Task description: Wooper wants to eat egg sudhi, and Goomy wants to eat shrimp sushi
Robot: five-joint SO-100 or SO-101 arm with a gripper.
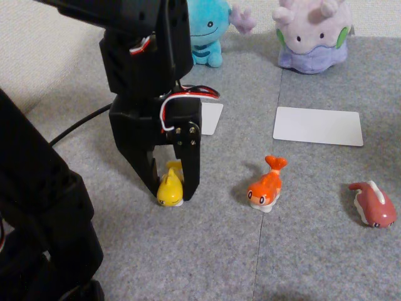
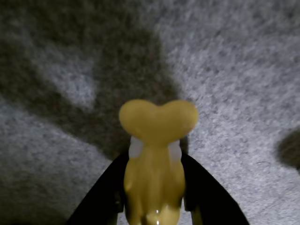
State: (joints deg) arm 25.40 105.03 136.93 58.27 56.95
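Glossy yellow egg sudhi (image 2: 153, 173), forked tail up, between gripper (image 1: 170, 193) fingers.

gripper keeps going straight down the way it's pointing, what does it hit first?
The gripper points down with its fingers either side of the egg sudhi, tips about at the grey carpet. Likely the toy between the jaws, then the carpet right below; contact is not clear.

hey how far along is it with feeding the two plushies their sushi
Nothing is delivered yet. In hand: the gripper straddles the egg sushi on the mat, fingers at its sides, not yet lifted. Left: carry it to Wooper, then take the shrimp sushi, untouched on the mat, to Goomy.
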